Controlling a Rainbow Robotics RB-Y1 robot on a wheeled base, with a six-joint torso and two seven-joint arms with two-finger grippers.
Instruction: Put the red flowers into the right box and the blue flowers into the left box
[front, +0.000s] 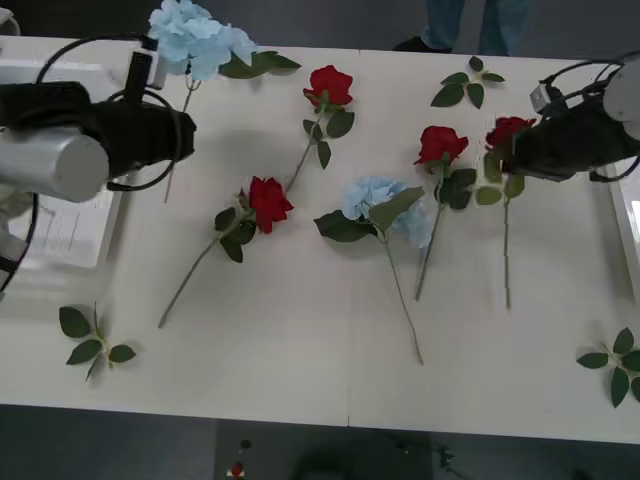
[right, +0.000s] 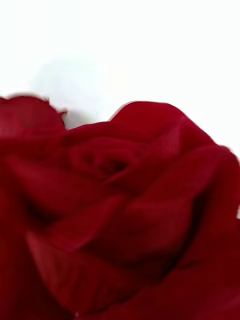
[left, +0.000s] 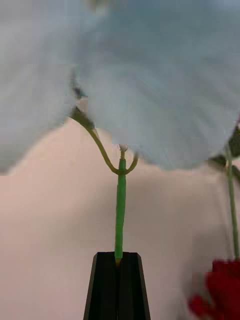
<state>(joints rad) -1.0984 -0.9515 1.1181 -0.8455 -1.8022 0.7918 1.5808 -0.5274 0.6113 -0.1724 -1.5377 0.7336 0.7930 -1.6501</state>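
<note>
Left tool, black fingers closed on the thin green stem of a pale-blue fluffy flower, holds it over the white desk at far left. Right tool's state: cannot tell; a dark red rose bloom blocks its camera.

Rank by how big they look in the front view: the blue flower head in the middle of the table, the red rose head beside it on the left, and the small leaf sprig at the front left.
1. Blue flower head, largest.
2. Red rose head.
3. Leaf sprig; close to the rose head, so that order is unsure.
</note>
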